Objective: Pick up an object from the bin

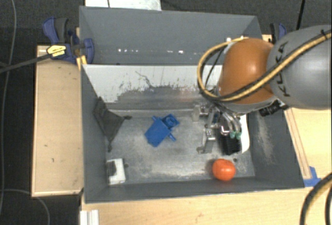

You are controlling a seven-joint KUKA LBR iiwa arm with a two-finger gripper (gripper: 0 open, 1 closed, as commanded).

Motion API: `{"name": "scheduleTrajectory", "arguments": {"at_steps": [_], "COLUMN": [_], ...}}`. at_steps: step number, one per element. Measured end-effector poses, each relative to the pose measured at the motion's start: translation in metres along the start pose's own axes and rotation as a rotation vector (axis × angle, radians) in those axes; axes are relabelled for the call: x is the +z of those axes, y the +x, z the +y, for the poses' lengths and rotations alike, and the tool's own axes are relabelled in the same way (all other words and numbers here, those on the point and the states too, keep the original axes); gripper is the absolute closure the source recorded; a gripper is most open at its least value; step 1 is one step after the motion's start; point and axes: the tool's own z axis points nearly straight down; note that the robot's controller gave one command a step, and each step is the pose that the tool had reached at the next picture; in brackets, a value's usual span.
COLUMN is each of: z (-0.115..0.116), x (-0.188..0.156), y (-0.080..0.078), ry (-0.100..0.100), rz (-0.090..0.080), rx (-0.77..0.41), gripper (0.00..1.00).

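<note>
1. Your arm (306, 71) comes in from the right, over the bin's (171, 37) right-hand wall. The orange cover (246, 71) on its wrist sits above the bin's right half, and yellow-and-black cables (200, 76) loop around that cover.
2. The pincer (210, 138) hangs below the cover, low inside the bin, right of the middle of the floor. Apart or together: you cannot tell from this angle, as the wrist and its dark fittings crowd the tip.
3. Nearest thing is a black-and-white object right at the pincer; in front of that is an orange-red ball (224, 170). It lies on the floor at the front right, close to the front wall, just beside and in front of the pincer. The view does not settle whether the two touch.
4. A blue block (161, 130) of uneven shape, with a small lug on its upper right, lies near the middle of the floor, left of the pincer and apart from it.
5. Far left, well apart from the pincer:
   - a dark grey wedge (107, 119) sits against the left wall
   - a small white piece (115, 171) sits in the front left corner
6. The four things besides the black-and-white object lie loose and separate, none of them heaped
</note>
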Motion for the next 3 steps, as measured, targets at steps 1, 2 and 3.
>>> {"name": "scheduleTrajectory", "arguments": {"at_steps": [1, 2, 3], "z": [0.000, 0.046, 0.070], "x": [-0.005, 0.040, 0.063], "y": [-0.001, -0.030, -0.036], "ry": [0.000, 0.002, -0.001], "rz": [-0.008, -0.016, -0.005], "rx": [0.001, -0.153, -0.253], "gripper": [0.00, 0.00, 0.00]}}
